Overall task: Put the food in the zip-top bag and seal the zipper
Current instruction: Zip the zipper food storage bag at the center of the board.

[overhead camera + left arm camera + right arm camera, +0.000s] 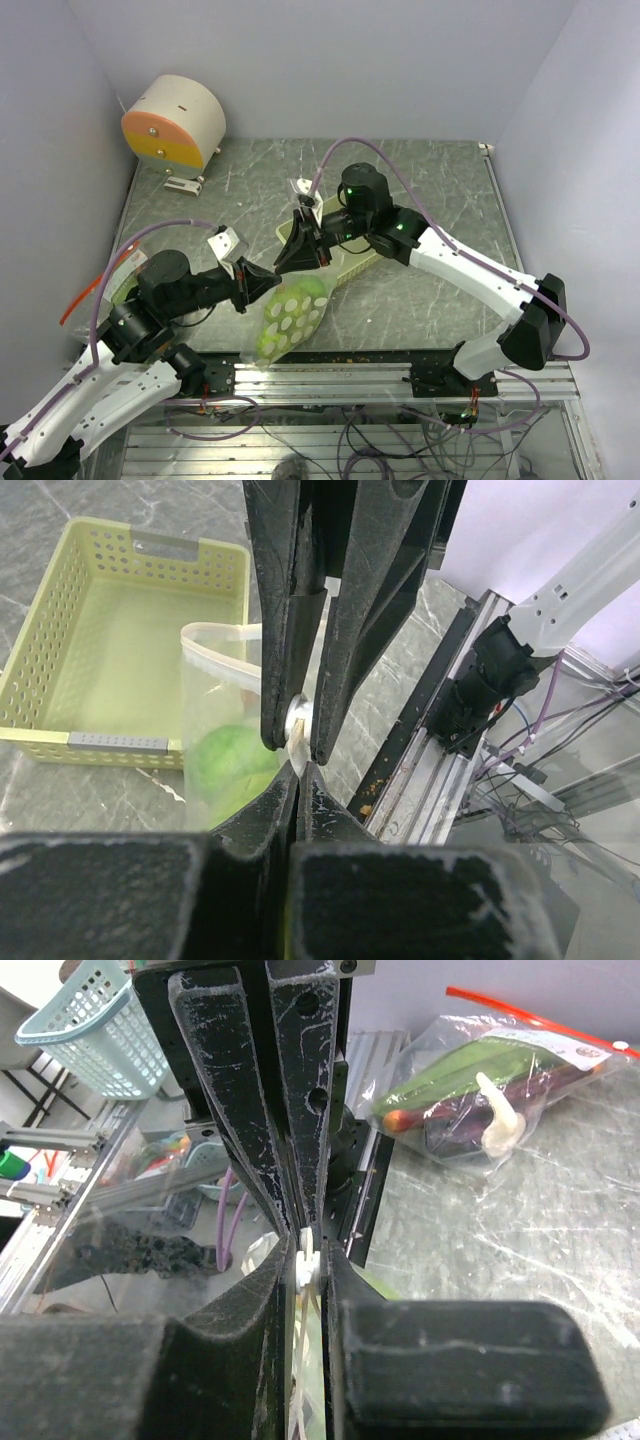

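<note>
L gripper (298,780) is pinching shut on the top edge of the zip-top bag (287,318). R gripper (305,1255) is meeting it tip to tip, its fingers clamping the same edge w/ a small white zipper piece (297,718) between them. Both pinches are sitting almost touching, over the desk (430,190) near its middle.

Food: a light-green ball (236,760) is sitting low inside the bag, and more green is showing through in the top view. Carrot & red-orange piece: can't tell if they're in there. The bag body is trailing from the pinch toward the desk's near edge, w/ its long axis leaning slightly to the left. The pale-green basket (40,650) is lying just beyond it on the far side.

Key relation: the zipper strip (205,645) is looping away from the pinch toward the basket side, and the mouth is gaping along that stretch. So the unsealed run is lying to one side of both sets of tips, not between them. Judging from this, L is acting as anchor at the zipper's end. R is the one placed to be running the white piece along the strip, away from L.

A second bag (500,1070), already filled, is lying at the desk's left edge, well apart.
</note>
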`<state>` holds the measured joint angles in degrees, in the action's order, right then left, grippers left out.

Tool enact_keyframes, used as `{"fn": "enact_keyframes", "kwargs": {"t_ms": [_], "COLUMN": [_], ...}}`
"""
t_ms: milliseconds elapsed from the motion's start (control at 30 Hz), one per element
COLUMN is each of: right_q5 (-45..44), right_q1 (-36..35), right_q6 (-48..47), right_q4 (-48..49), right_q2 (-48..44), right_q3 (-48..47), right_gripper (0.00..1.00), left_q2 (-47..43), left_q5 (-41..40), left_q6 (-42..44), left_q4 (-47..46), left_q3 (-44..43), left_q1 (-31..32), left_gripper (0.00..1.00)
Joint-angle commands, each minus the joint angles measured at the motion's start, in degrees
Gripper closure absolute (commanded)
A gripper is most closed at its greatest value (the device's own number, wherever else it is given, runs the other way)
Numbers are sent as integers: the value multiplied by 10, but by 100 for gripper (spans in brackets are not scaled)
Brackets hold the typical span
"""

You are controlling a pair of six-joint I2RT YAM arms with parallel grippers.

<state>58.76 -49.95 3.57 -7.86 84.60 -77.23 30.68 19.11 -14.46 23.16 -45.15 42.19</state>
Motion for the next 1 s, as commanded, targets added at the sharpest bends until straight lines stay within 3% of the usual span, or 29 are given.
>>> {"fn": "enact_keyframes", "kwargs": {"t_ms": [0, 167, 600, 767, 967], "right_q5": [-34, -83, -89, -86, -113], "right_q1": [-3, 1, 37, 58, 67], "right_q6": [-33, -80, -114, -110, -96], "right_q4": [-44, -98, -116, -104, -93], "right_q2": [-9, -12, -21, -33, -62], "right_q3": [2, 1, 16, 39, 72], "right_gripper": [92, 92, 92, 93, 94], "left_q2": [-13, -35, -84, -88, -90], "left_q5": [-24, -46, -100, -188, -359], "left_q6": [7, 12, 6, -10, -63], "left_q4": [3, 30, 76, 99, 126], "left_q3": [-21, -31, -44, -58, -69], "left_q1": [-1, -1, -1, -1, -1], "left_gripper": [93, 93, 93, 93, 93]}}
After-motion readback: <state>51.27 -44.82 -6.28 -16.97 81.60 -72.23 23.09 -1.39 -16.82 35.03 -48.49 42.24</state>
